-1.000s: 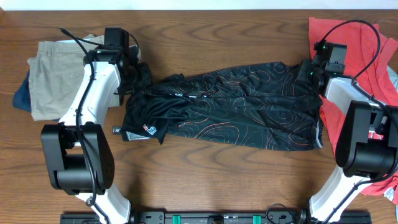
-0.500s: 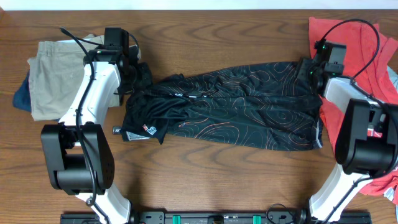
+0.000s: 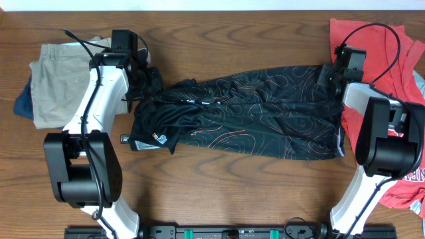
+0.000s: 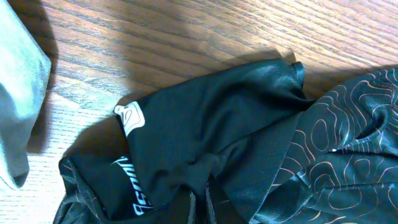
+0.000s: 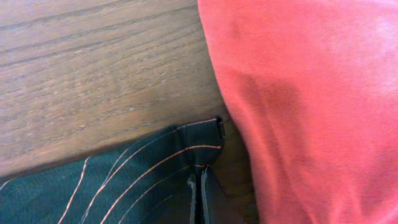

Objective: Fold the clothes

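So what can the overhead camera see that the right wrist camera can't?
Only overhead: the whole black jersey spread out, both arms, the left gripper at its far end, and the khaki shorts on the left. Only the right wrist: a close look at the jersey's corner with thin orange printed lines, pinched in the right gripper. Both: the jersey, the red T-shirt beside it, and the wooden table.

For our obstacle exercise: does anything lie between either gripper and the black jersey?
Nothing visible. The left gripper and right gripper both pinch the black jersey itself; the red T-shirt lies just beside the right one.
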Controlling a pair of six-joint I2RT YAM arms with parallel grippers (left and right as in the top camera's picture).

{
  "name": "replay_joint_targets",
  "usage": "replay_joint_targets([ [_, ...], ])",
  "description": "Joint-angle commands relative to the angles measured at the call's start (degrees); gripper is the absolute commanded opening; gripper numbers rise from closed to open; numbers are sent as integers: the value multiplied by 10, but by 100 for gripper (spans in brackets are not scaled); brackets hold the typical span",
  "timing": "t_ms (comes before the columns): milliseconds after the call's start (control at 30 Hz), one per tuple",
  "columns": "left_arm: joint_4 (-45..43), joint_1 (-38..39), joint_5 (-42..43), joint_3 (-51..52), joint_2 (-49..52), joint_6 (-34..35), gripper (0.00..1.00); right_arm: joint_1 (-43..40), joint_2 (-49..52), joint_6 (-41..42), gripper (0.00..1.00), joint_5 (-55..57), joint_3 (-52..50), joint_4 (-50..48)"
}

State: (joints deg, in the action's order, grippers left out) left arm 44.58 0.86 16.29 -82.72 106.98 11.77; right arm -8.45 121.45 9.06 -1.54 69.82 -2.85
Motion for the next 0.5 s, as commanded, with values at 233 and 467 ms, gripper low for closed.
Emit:
replay_joint_targets([
  [233,39,-3,-3,7,-3,-2,6,-7,-77,11,1,-11,-12,157],
  [467,114,-3,-3,7,-37,-2,6,-22,-214,27,1,11,-12,349],
])
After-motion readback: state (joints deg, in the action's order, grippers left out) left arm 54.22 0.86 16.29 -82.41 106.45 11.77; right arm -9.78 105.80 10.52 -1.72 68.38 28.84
